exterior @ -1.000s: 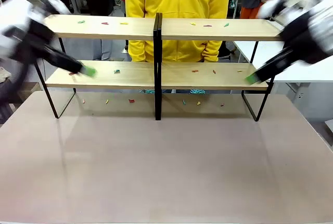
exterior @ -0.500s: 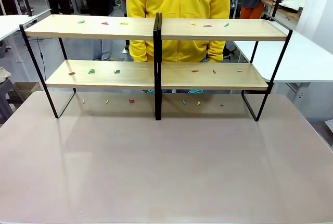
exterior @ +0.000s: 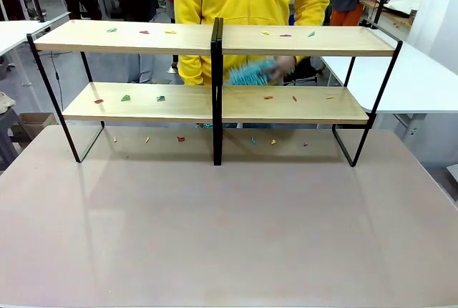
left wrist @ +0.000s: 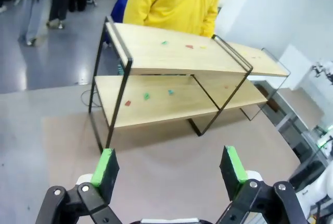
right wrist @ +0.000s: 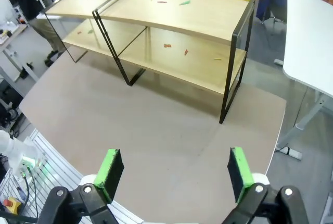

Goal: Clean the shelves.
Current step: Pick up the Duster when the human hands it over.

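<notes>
The shelves (exterior: 179, 104) stand along the far edge of the desk (exterior: 229, 236). Little colored scraps (exterior: 126, 97) lie on both boards, so I think cleaning is not done. The person's hand (exterior: 281, 66) holds a fuzzy blue brush (exterior: 250, 74) over the lower board (exterior: 308, 109), right of the middle post (exterior: 217, 86), likely to sweep. My left gripper (left wrist: 169, 159) and right gripper (right wrist: 174, 164) hang well apart from the shelves, jaws wide, holding nothing, maybe to leave room. I can read no words.

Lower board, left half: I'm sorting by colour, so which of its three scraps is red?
The outermost scrap, nearest the shelves' left end; the other two are green.
</notes>
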`<state>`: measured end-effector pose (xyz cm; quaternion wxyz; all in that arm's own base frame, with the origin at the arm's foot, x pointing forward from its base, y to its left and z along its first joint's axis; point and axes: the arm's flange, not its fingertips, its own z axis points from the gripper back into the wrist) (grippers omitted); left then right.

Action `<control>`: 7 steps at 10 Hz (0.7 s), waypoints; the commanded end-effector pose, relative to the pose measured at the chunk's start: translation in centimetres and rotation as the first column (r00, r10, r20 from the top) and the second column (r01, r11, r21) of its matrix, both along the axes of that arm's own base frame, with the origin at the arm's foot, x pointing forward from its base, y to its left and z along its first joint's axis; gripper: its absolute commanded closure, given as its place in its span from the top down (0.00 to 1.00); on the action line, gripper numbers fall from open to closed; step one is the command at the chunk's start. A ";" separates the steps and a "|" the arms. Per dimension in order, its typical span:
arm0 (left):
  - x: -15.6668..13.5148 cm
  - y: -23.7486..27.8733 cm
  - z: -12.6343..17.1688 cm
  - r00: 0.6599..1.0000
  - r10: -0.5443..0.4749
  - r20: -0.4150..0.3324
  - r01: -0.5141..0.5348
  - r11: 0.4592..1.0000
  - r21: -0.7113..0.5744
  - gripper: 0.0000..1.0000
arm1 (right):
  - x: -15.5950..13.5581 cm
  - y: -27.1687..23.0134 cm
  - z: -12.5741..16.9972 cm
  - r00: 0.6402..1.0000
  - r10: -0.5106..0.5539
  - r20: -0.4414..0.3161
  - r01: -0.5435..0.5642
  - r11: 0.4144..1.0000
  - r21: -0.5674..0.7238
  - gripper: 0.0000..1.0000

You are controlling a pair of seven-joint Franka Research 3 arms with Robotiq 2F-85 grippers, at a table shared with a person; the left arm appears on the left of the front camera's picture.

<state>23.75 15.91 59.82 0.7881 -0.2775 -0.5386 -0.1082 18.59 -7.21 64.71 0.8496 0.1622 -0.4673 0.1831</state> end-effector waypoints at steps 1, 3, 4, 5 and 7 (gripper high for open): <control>0.1 0.5 -0.4 1.000 0.020 -0.016 -0.020 1.000 -0.003 1.00 | 0.0 -0.3 0.0 1.000 -0.001 0.002 0.001 1.000 0.008 1.00; 1.7 -1.2 1.1 0.990 -0.132 0.043 0.124 0.981 0.152 1.00 | 0.4 0.9 0.8 0.997 0.053 0.056 -0.053 0.999 -0.004 1.00; 2.4 -1.6 1.5 0.989 -0.145 0.002 0.141 0.962 0.233 1.00 | 0.5 1.4 0.9 0.997 0.050 0.065 -0.050 0.999 0.003 1.00; 3.1 -1.9 1.0 0.985 -0.165 -0.052 0.173 0.941 0.292 1.00 | 0.6 1.5 0.8 0.995 0.068 0.072 -0.068 0.998 0.006 1.00; 5.0 -3.7 0.9 0.984 -0.143 -0.110 0.172 0.925 0.339 1.00 | 0.7 1.5 0.6 0.995 0.071 0.070 -0.073 0.997 0.020 1.00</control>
